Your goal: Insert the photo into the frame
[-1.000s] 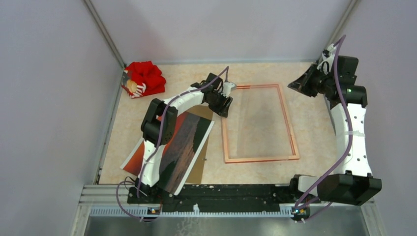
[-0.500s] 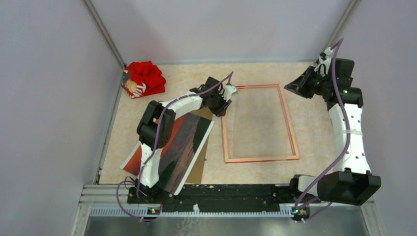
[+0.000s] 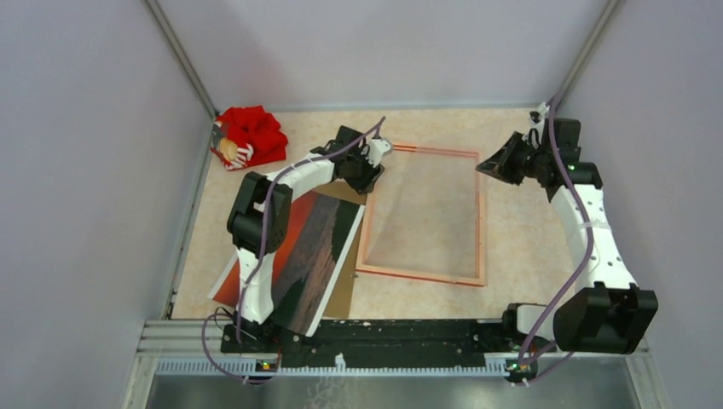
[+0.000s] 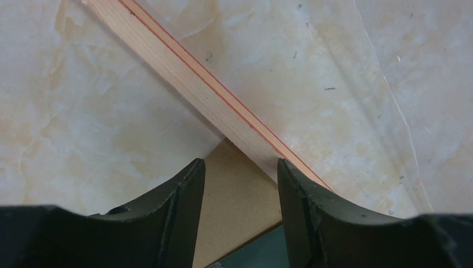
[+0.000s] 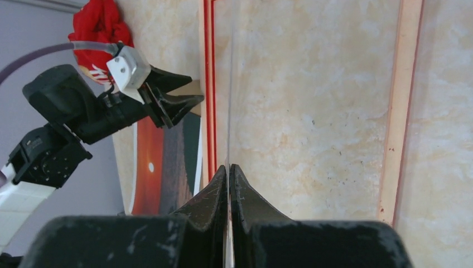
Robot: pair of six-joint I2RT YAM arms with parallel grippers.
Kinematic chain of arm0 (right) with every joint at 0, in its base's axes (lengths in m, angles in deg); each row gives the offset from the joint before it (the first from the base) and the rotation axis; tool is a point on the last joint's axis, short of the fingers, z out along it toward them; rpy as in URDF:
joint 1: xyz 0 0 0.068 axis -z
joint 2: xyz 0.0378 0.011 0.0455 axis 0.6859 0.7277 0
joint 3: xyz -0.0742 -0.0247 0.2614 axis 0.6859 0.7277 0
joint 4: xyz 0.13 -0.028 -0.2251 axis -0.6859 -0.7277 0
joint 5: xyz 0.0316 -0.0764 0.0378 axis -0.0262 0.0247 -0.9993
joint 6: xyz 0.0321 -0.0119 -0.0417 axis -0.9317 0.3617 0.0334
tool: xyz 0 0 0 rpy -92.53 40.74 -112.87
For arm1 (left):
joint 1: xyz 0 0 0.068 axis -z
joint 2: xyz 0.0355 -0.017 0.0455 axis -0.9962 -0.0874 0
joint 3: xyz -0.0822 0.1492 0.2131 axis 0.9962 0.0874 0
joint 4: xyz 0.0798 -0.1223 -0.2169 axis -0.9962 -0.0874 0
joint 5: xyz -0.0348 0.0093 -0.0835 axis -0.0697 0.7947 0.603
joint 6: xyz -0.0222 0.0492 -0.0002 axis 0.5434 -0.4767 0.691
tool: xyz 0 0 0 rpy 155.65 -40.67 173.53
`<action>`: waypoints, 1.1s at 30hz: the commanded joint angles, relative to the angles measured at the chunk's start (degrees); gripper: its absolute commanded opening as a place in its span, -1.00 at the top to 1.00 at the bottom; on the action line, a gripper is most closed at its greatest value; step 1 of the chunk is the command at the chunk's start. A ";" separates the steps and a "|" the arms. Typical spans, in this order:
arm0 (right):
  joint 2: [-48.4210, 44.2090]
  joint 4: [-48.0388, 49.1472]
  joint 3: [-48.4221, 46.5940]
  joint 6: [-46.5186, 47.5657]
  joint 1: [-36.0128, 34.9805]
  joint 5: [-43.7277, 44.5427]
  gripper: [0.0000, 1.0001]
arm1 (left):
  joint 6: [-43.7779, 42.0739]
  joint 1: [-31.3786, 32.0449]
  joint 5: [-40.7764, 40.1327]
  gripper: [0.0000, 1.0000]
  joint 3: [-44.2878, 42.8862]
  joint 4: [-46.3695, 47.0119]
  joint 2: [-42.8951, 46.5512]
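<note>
The photo (image 3: 320, 256) lies nearest, picture side up, to the near left of the frame (image 3: 418, 274). Its far right corner comes right up to the frame's left rail. It rests on a brown board (image 3: 344, 294), and the left arm crosses above it.

I judge the photo to be light, thin and bendy, with a slick face that marks easily. It lies flat, so a finger gets no way under it in the middle. The better hold looks like a narrow nip on the white border at a corner or edge that stands off the board. Held by 1 corner it would probably sag.

The frame lies pale side up on the counter (image 3: 529, 239). It looks light and stiff, with thin rails, and likely to slide when nudged. A faint straight line inside its left rail suggests a clear sheet (image 5: 307, 111) over the opening.

At the frame's far left corner the left pincer (image 4: 240, 164) stands parted and holds nothing. The board's corner shows between its fingers, and the rail passes just beyond their tips.

By the frame's far right corner the right pincer (image 5: 228, 170) is pressed fully together, with the edge of a thin clear sheet between its fingers.

Well beyond the frame's far left corner sits a red cloth bundle (image 3: 251, 135).
</note>
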 commanded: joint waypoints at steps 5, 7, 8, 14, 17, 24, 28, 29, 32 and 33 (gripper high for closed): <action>-0.50 7.68 3.54 -2.37 -3.05 -0.82 1.00 | 4.27 -1.34 4.89 -0.22 -4.31 -7.78 -0.30; -0.03 9.08 3.75 -2.62 -4.90 -1.39 1.00 | 5.42 -1.91 6.54 -0.22 -5.20 -8.42 0.18; 0.33 9.79 3.73 -2.82 -5.15 -1.77 1.00 | 5.82 -2.37 7.19 -0.22 -5.66 -8.91 0.54; 2.58 14.29 1.72 -4.35 -5.59 -5.18 1.00 | 4.95 -6.54 7.41 -0.18 -5.11 -9.17 3.71; 3.82 16.13 0.91 -5.44 -5.92 -6.20 1.00 | 3.36 -7.66 6.59 -0.17 -2.13 -8.14 5.02; 5.53 20.98 1.51 -9.82 -6.77 -8.55 1.00 | 2.13 -8.14 7.96 -0.15 4.80 -6.42 8.26; 5.70 23.74 2.15 -12.91 -7.17 -8.84 1.00 | 1.36 -8.22 7.88 -0.13 6.57 -5.98 9.68; 5.85 22.83 2.11 -12.86 -7.18 -7.93 0.92 | 1.29 -8.25 8.00 -0.13 6.84 -6.15 10.08; 7.17 18.47 1.73 -10.76 -7.18 -4.49 0.61 | 1.33 -8.41 8.79 -0.13 7.20 -6.59 11.49; 7.92 16.89 1.80 -9.81 -7.16 -3.64 0.48 | 1.39 -8.47 9.02 -0.12 7.36 -6.77 12.15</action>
